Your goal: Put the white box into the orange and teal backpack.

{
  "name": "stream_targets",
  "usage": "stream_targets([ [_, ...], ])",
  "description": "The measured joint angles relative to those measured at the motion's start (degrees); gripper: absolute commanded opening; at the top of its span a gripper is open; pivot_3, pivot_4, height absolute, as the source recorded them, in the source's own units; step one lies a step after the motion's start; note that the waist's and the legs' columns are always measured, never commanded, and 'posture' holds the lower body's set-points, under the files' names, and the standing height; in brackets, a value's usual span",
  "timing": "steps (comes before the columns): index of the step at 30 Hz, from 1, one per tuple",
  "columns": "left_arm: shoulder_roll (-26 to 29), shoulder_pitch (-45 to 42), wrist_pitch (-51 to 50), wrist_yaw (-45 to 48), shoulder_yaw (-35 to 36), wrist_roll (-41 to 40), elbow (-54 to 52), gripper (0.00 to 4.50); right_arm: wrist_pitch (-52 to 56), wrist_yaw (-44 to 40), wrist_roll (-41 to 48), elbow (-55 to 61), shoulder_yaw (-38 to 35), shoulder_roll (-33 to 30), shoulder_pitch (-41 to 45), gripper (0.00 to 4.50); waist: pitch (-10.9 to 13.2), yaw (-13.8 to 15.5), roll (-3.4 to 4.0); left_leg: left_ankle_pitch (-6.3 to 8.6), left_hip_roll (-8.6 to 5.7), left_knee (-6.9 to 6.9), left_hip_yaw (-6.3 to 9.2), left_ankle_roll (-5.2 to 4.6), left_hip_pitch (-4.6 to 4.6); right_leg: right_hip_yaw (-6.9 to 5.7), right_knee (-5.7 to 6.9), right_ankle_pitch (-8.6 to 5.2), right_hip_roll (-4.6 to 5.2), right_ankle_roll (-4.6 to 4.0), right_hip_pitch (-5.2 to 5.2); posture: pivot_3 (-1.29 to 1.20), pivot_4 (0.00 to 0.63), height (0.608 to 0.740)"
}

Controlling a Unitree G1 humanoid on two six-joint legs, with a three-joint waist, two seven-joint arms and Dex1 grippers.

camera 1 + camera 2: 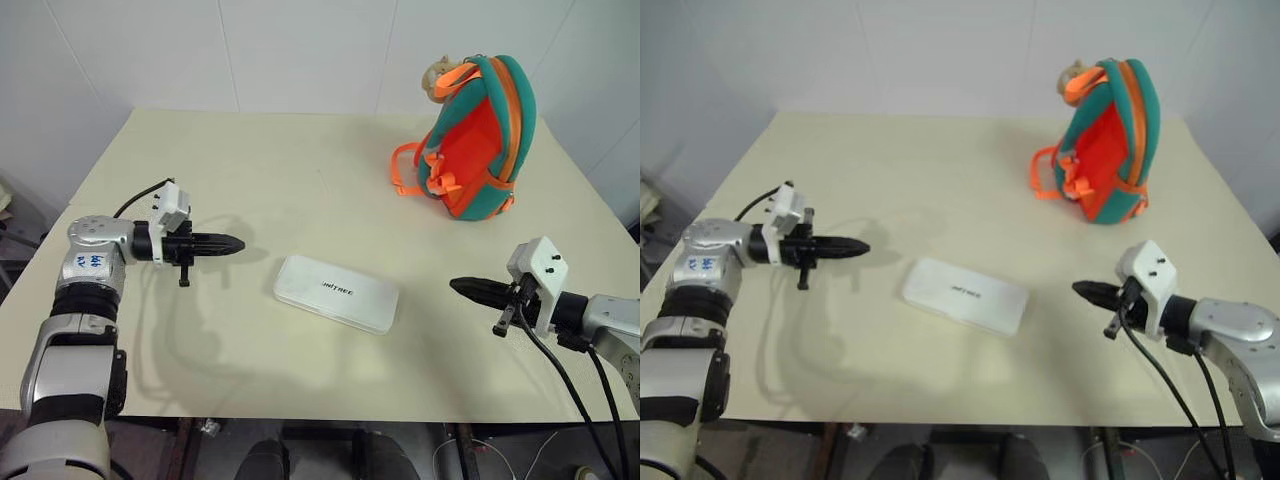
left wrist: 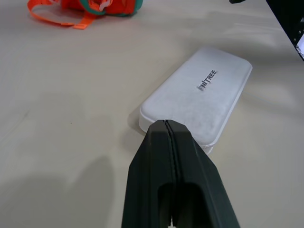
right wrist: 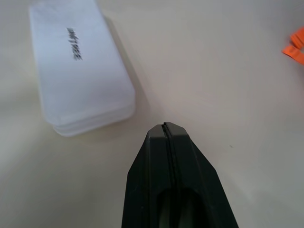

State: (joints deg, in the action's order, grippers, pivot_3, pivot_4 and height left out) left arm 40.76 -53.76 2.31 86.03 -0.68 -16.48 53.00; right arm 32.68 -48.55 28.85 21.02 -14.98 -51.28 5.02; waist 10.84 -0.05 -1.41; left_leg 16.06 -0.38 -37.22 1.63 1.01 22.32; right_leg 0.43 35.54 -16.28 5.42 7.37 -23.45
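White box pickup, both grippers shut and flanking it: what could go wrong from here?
1. The white box lies flat on the table; the left gripper and right gripper, both shut, would likely push it rather than grasp it.
2. Its glossy lid may slip between two fingers.
3. The orange and teal backpack stands upright with no opening visible; it may tip when the box is pushed in.
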Motion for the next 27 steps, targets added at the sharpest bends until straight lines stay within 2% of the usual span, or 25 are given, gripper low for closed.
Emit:
stream_targets([
  [5,-2.09,-1.55,2.68,-0.1,-2.82,5.25,5.45,0.0,1.72,2.09,-3.94,-0.07,4.11,-0.08,-0.7,0.12,0.0,0.08,-0.01,0.0,-0.01,-0.02,0.01,0.0,0.02,-0.01,-0.01,0.0,0.0,0.0,-0.01,0.0,0.15,0.74],
  [11,-5.25,-4.13,7.23,-3.88,-5.99,12.42,10.37,0.0,5.19,4.44,-8.84,-1.53,11.23,-0.25,2.86,0.12,0.0,0.1,-0.01,0.0,-0.02,-0.01,0.02,0.0,0.02,-0.01,-0.01,0.0,-0.01,0.01,-0.03,0.0,0.15,0.74],
  [17,-9.18,-4.54,9.22,-4.63,-5.9,13.15,12.9,0.0,6.37,5.24,-9.94,-1.64,15.12,2.49,6.48,0.12,0.0,-0.03,-0.01,0.01,-0.02,-0.02,0.0,-0.01,0.07,-0.01,-0.03,0.02,0.0,0.05,-0.04,0.0,0.15,0.74],
  [27,-11.73,-4.94,10.18,-4.55,-4.85,13.57,13.52,0.0,7.76,5.93,-12.2,-2.76,21.03,6.26,11.73,0.12,0.0,0.05,-0.01,0.01,-0.04,-0.07,0.02,-0.01,0.08,-0.02,-0.01,0.03,0.0,0.06,-0.04,0.0,0.15,0.74],
])
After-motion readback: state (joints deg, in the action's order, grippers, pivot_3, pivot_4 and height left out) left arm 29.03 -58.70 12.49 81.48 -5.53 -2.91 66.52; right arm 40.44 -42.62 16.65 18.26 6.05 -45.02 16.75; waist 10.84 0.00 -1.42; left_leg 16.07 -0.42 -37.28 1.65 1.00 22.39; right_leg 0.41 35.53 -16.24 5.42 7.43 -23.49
